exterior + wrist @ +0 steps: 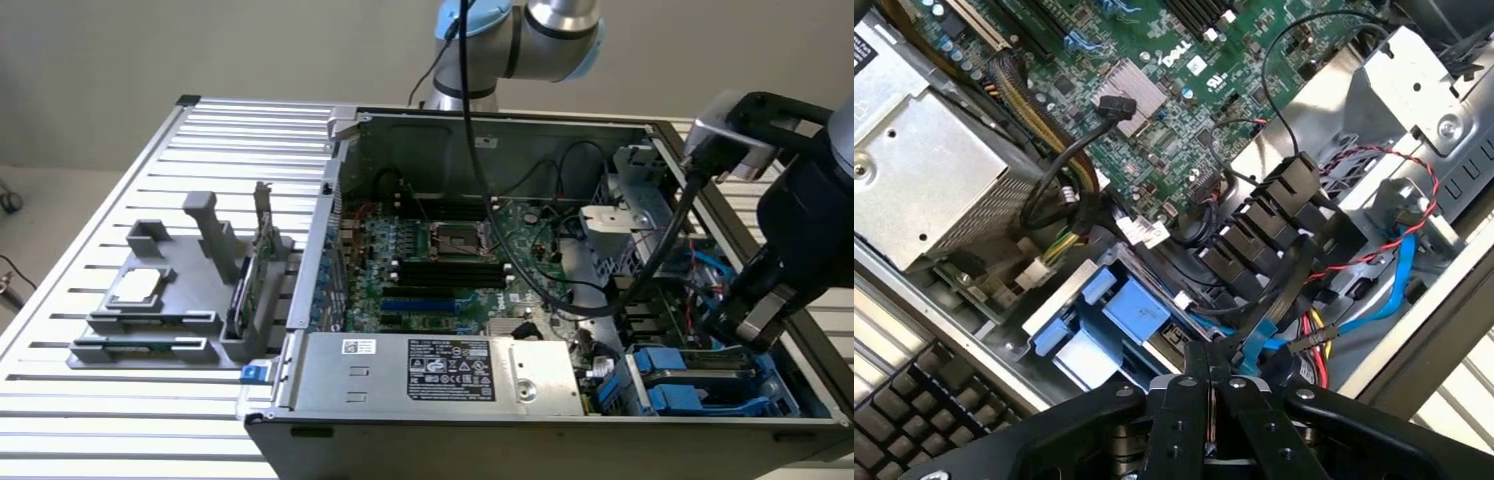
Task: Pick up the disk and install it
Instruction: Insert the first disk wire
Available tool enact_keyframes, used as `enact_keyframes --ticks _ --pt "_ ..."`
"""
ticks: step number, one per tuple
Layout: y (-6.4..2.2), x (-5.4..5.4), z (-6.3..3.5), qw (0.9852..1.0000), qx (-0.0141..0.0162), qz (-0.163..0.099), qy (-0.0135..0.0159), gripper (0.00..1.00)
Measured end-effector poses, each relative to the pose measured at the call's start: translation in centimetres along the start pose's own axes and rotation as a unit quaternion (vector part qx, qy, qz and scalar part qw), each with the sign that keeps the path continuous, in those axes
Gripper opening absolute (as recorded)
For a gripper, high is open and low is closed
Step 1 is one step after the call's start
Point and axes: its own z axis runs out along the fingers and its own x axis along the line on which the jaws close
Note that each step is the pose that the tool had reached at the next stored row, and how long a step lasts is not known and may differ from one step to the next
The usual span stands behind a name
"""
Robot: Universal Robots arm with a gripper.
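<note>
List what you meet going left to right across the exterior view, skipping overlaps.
In order: chip → card → power supply → blue carriers.

A slatted metal table [134, 430] stands before a plain beige wall [160, 40]

I am seeing a motherboard [441, 262] lying in the open computer case [561, 135], a processor chip [138, 287] sitting on a grey rack [147, 322].
</note>
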Motion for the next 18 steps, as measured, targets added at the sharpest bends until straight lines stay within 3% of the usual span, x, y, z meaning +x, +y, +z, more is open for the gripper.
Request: enact_keyframes --ticks 3,8,11,18 --pt "-0.01 0.02 -0.04 0.9999 -0.0053 0.012 0.0032 0.11" --pt "-0.06 0.05 -0.07 0.9993 -0.0168 0.030 0.0149 0.11" --pt "-0.05 0.06 -0.06 0.9987 -0.0180 0.045 0.0166 0.11" --pt "-0.06 0.06 -0.07 0.9960 -0.0158 0.087 0.0166 0.11"
